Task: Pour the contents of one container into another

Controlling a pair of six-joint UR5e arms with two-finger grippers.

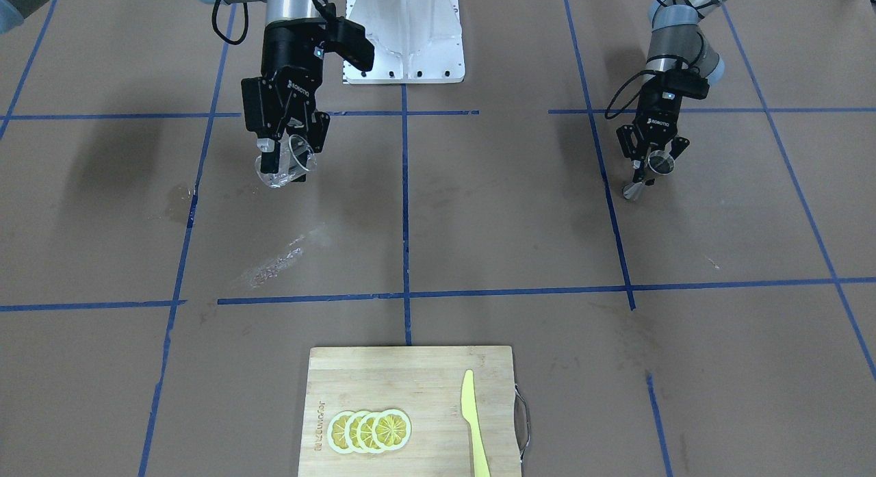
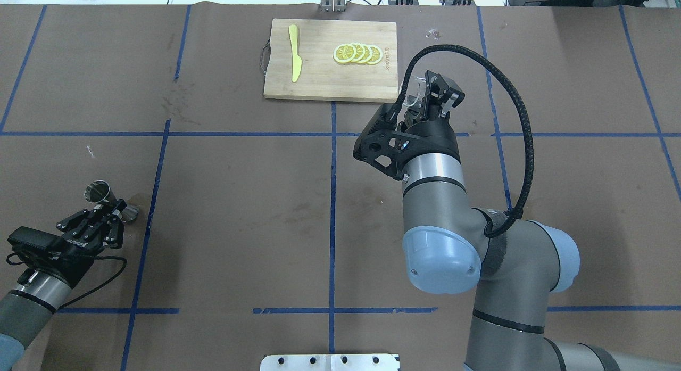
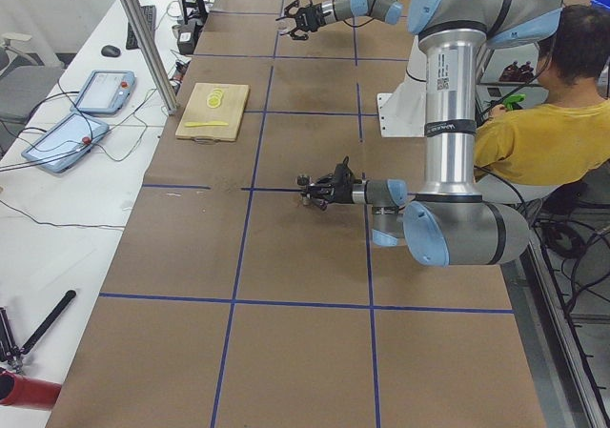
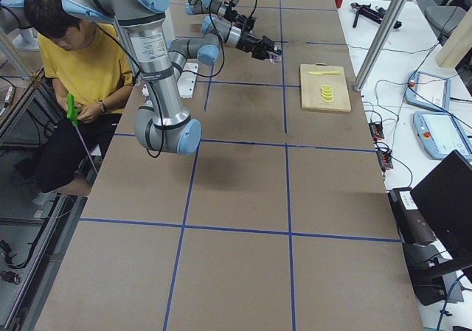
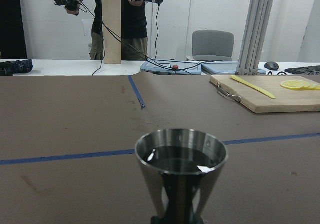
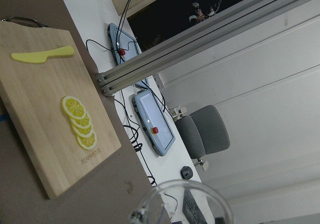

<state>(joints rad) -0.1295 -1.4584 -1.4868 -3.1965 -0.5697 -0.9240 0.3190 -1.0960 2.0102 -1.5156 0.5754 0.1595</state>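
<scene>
A cutting board point(image 1: 410, 374) with lemon slices point(image 1: 369, 430) and a yellow knife point(image 1: 473, 422) lay nearest. Beyond it, the right gripper point(image 1: 287, 159) pinched the glass cup point(image 1: 284, 170), tilted, above the table point(image 1: 479, 224). Well apart, the left gripper point(image 1: 648, 174) clamped the steel jigger point(image 1: 661, 163) at its waist, mouth upward, low over the table. Contact with the surface could not be determined.

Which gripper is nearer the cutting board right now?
Right. The right gripper, holding the glass cup, hangs near a corner of the cutting board; the left gripper, holding the jigger, is far across the table.
</scene>
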